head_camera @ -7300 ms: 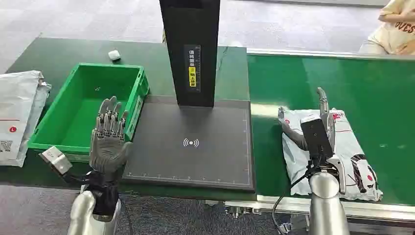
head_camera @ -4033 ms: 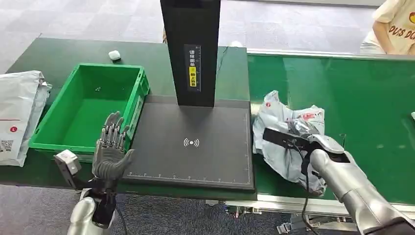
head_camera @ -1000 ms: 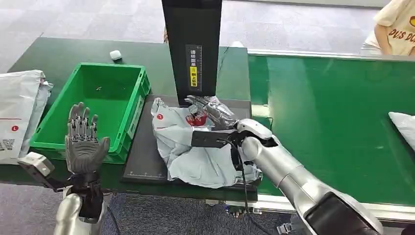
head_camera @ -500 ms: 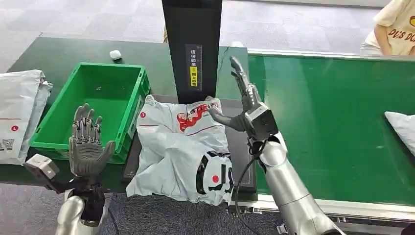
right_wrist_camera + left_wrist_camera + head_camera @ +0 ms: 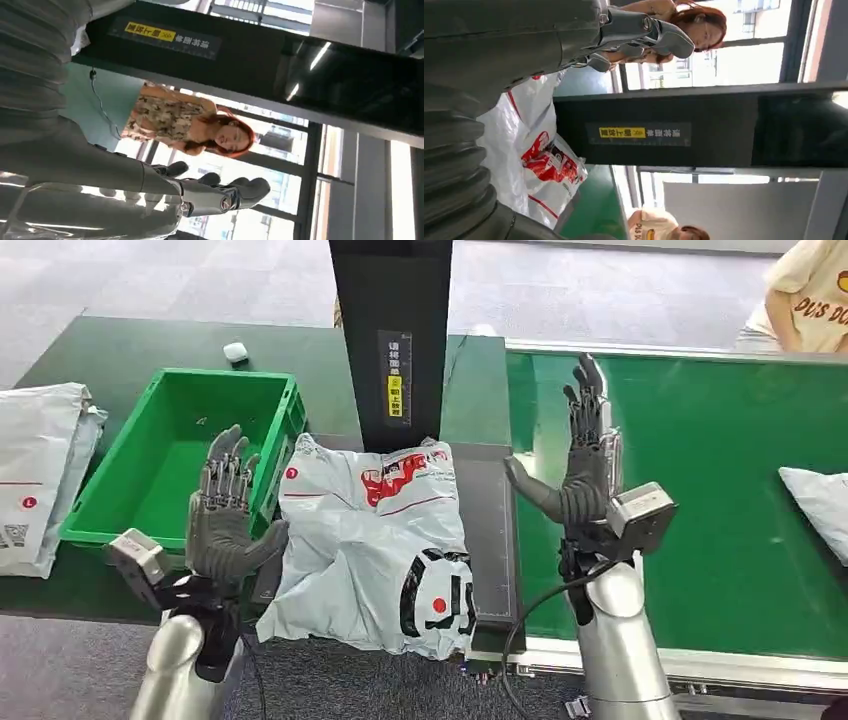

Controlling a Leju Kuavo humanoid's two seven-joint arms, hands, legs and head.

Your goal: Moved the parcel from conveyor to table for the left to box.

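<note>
Parcel: I see a grey-white poly bag with red and black print lying crumpled on the dark scan pad of the table, in front of the black post. Its near edge hangs a little over the pad's front edge. Neither hand touches it.

Left hand: I read it as raised, palm forward, fingers apart and straight, holding nothing. It stands just beside the parcel's left edge, between the bag and the green crate, fingertips up over the crate's near right corner.

Right hand: also upright, fingers spread, thumb out toward the pad, empty. It hangs over the green conveyor belt, near the parcel's right side but apart from it, with the pad's right strip between them.

From the head view I get the layout: crate left of the pad, a second white bag on the table's far left, a small white item behind the crate, another pale parcel at the belt's right edge, a person's yellow sleeve at top right.

The left wrist view adds the bag's red-printed corner lying against the foot of the post, the yellow label on it, and the hand's fingers clear of the bag. The right wrist view shows that hand's dark fingers extended with nothing in them, and a person in a patterned top beyond the post.
</note>
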